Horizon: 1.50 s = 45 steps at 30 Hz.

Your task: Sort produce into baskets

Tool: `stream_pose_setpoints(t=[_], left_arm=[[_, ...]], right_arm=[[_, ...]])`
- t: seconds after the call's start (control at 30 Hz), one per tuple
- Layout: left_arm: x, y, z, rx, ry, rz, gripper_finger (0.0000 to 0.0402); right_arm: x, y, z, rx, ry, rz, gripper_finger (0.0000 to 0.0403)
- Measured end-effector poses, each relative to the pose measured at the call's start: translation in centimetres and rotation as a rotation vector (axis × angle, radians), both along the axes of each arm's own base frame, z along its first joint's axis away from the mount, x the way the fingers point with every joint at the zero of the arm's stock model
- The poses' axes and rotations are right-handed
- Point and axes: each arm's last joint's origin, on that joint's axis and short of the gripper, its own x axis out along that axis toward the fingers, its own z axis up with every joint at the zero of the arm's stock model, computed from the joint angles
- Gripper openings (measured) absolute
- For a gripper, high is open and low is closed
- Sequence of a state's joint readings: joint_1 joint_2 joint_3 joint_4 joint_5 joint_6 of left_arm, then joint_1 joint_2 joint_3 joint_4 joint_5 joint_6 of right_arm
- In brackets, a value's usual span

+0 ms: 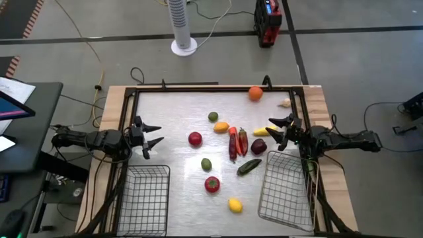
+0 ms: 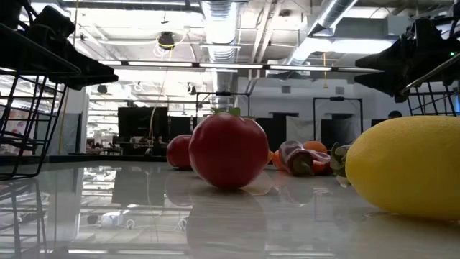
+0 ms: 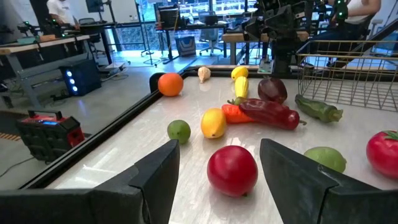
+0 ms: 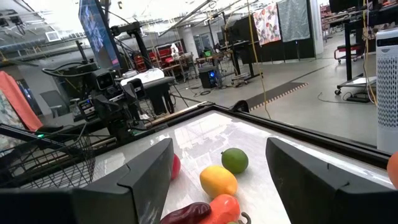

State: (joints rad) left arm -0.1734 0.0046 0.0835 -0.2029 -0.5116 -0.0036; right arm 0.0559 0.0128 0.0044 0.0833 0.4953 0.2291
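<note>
Between both baskets (image 1: 142, 198) produce (image 1: 232, 143) lies scattered; left gripper (image 1: 154, 134) gapes toward an apple (image 1: 195, 139); right gripper (image 1: 272, 129), seemingly empty, spread wide.

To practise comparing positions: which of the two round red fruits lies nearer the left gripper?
The red apple facing the left gripper; the other red fruit sits farther off, between the wire baskets.

The scene is brightly and evenly lit from overhead ceiling fixtures (image 2: 215, 66). The glossy table (image 1: 178, 112) is washed with pale glare toward its far edge, and mirror-like reflections are cast on it in the low view. Only soft, short shadows are thrown. The nearest lemon (image 2: 406, 165) is rendered blurred, as are the wrist views' near fingers (image 3: 155, 180).
</note>
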Motion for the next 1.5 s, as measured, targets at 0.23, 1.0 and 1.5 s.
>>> stream_pose_setpoints(t=[0.23, 1.0, 1.5], left_arm=[[0.0, 0.0, 0.01, 0.0, 0.0, 0.0, 0.0214], [0.07, -0.06, 0.18, -0.409, -0.165, 0.023, 0.0214], [-0.1, 0.33, 0.2, -0.397, -0.2, 0.165, 0.0214]], right_arm=[[0.0, 0.0, 0.0, 0.0, 0.0, 0.0, 0.0286], [0.0, 0.0, 0.01, 0.0, 0.0, 0.0, 0.0286], [-0.02, 0.0, 0.18, 0.001, -0.02, 0.0, 0.0286]])
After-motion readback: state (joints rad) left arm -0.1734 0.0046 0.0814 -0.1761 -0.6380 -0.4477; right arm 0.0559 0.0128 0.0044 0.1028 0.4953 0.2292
